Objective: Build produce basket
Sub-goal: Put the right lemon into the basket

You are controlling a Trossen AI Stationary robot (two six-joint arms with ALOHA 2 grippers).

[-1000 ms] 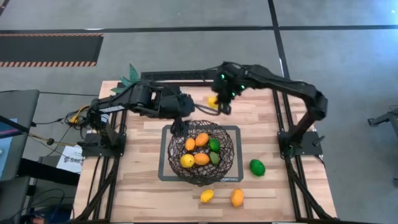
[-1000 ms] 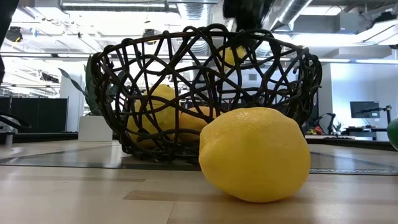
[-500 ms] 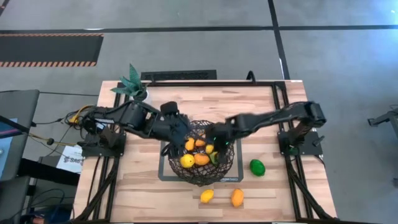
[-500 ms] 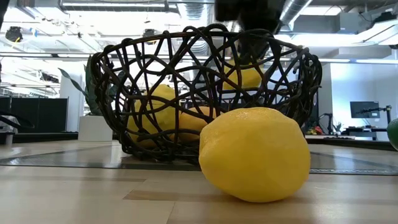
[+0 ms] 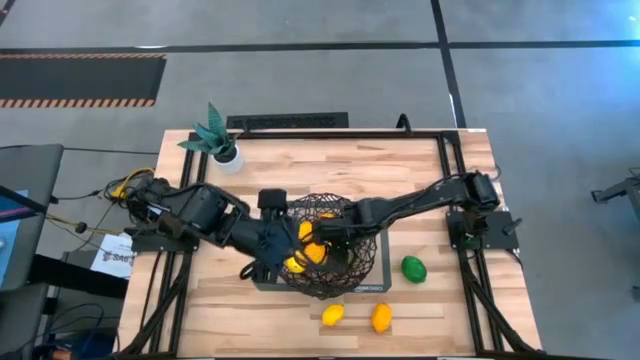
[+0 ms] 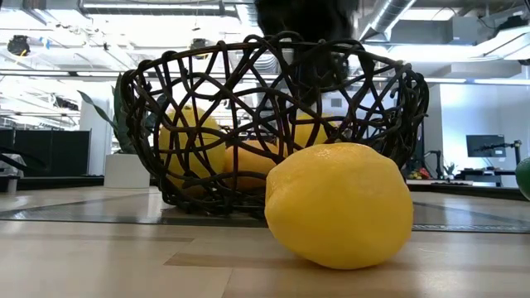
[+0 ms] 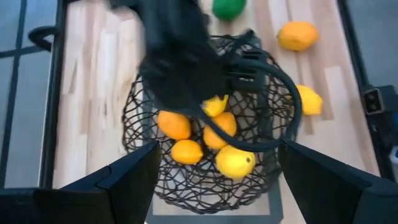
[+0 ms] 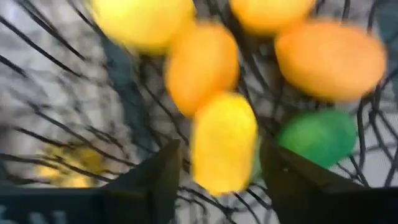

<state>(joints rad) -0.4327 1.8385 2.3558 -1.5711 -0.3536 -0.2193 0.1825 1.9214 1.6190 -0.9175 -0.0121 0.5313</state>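
Basket [image 5: 325, 245] sits mid-table, centre of the high view, on a grey-framed mat [image 5: 262, 283]; holds a pile of orange, yellow and green produce [image 7: 186, 151]. Right gripper [image 5: 325, 228] is down inside the bowl from the frame's right. In the right wrist view its fingers [image 8: 149, 180] stand apart with a yellow lemon [image 8: 222, 143] between and just beyond them, long axis running away from the fingers. Looks like a release, can't tell if there's contact. Left gripper [image 7: 214, 180] hovers at the basket's left rim, fingers wide, holding nothing. Loose on the table, lower centre-right of the high view: lime [image 5: 414, 268], orange fruit [image 5: 381, 317], small lemon [image 5: 333, 315]. All three lie nearer the right arm's side, so I'd guess right takes the next pick once it lifts clear of the rim
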